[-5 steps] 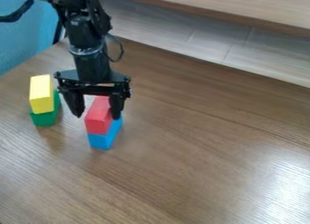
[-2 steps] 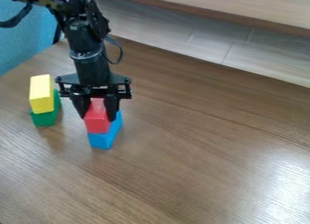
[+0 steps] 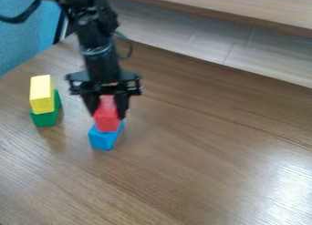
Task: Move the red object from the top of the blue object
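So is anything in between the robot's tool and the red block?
No, nothing that shows: the tool is on the red block, a finger at each side. The yellow block and green block stand off to one side.

We'd tag this as an indoor lab or workspace, exact room type unclear. Main clue: a black robot arm [image 3: 101, 55] with a loose cable [image 3: 130, 46], over a wood-grain tabletop [image 3: 213, 174]. Toy-like blocks, a red block [image 3: 106, 117] over a blue block [image 3: 102, 139] and a yellow block [image 3: 41, 94] on a green block [image 3: 45, 119], fit a robot test spot. Behind, we get a wooden ledge [image 3: 244, 10] and pale seamed panels [image 3: 177, 33], floor or furniture, can't tell. Upper left, a textured blue surface [image 3: 21, 44], maybe wall or divider. Bright glare on the tabletop, lower right; light source unclear.
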You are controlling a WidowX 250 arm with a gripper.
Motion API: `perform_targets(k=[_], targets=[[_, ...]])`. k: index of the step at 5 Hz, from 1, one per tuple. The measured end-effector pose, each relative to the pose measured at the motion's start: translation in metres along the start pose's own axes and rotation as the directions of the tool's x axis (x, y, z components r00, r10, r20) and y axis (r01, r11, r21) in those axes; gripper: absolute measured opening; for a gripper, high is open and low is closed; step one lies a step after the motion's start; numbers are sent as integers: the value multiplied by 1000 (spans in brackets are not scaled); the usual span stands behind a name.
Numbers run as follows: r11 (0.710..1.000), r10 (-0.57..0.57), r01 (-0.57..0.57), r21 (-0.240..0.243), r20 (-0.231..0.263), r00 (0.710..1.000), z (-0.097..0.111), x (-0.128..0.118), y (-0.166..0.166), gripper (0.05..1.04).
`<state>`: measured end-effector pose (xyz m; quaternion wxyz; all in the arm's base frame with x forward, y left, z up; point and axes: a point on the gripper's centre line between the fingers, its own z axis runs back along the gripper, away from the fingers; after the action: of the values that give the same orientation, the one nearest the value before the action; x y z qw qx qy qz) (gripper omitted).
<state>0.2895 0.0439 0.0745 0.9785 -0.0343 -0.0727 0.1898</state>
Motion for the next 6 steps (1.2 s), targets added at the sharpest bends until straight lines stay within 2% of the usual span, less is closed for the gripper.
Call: perform_targets(k=[1,2,4,6], targets=[[996,-81,83,-34,61,995,17,15,-39,580],[987,-157,159,-35,61,986,9,24,-68,580],[963,-270,270,-16,7,963,-25,25,-101,580],[948,-318,317,-10,-7,948,-38,20,-110,580]])
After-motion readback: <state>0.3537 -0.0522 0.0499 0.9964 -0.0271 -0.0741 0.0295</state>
